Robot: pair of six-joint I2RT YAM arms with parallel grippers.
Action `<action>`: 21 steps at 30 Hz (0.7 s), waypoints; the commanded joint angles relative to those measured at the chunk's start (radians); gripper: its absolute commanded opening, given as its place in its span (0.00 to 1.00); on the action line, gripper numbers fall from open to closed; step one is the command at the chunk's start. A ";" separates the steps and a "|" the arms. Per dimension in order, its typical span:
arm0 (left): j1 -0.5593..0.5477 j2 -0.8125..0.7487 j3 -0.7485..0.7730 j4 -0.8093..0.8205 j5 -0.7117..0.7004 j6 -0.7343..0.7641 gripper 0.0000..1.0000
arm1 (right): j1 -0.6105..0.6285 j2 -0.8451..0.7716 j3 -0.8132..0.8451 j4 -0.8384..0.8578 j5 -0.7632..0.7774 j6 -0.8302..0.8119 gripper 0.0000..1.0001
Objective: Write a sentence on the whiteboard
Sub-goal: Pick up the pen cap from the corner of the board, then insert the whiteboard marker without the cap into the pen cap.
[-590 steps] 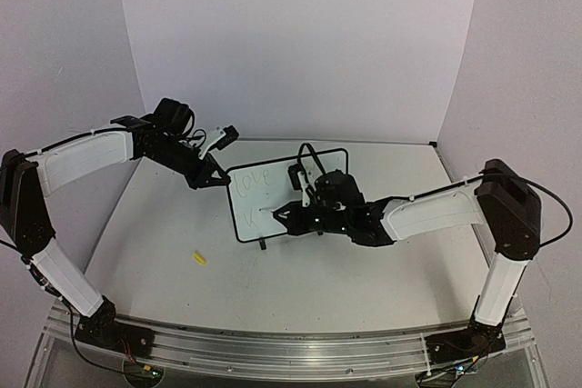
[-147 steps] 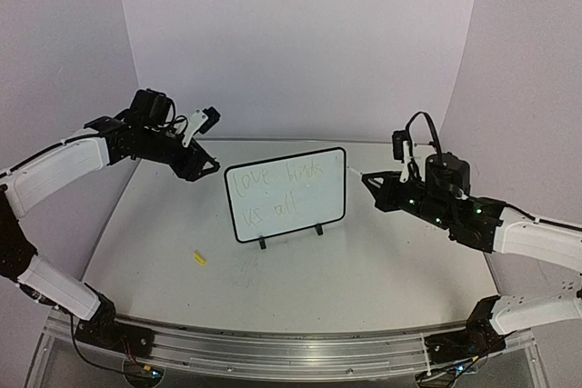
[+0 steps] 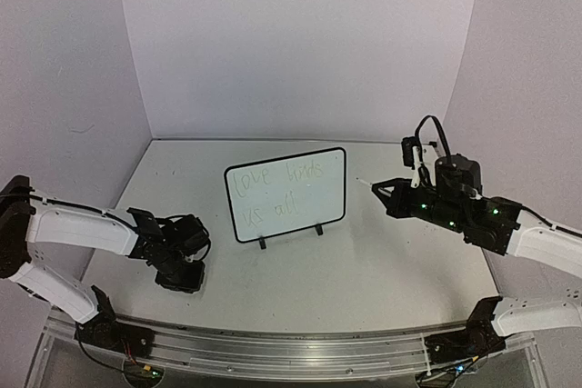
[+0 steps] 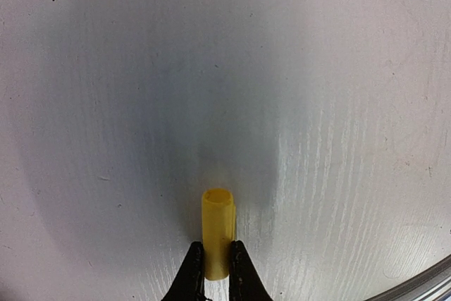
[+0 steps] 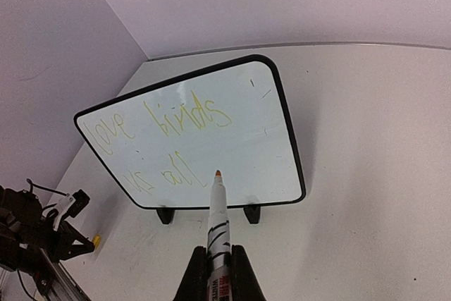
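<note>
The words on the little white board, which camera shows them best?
Right wrist: the faint greenish handwritten words look big on the black-framed whiteboard. Top external shows them small and fainter; left wrist shows none.

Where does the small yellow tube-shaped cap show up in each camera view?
Top external: not visible; probably hidden under the left gripper at lower left.
Left wrist: small yellow tube-shaped cap at bottom centre, between the jaws.
Right wrist: a yellow speck in the lower-left corner, far left of the white marker that the right gripper holds.
Shared landmark: the left gripper, seen in all three views.
</note>
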 commanded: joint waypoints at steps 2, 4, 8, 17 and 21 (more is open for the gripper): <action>-0.011 -0.102 -0.006 -0.055 -0.026 0.010 0.00 | -0.006 0.020 0.059 -0.079 -0.037 -0.027 0.00; -0.011 -0.166 0.004 -0.054 -0.030 0.028 0.00 | -0.006 0.041 0.095 -0.116 -0.100 -0.052 0.00; -0.012 -0.275 0.037 -0.044 0.000 0.124 0.00 | -0.006 0.095 0.172 -0.211 -0.253 -0.088 0.00; -0.044 -0.295 0.196 0.038 0.245 0.341 0.00 | -0.006 0.169 0.317 -0.389 -0.541 -0.111 0.00; -0.107 -0.234 0.279 0.068 0.309 0.425 0.00 | -0.006 0.209 0.340 -0.424 -0.683 -0.096 0.00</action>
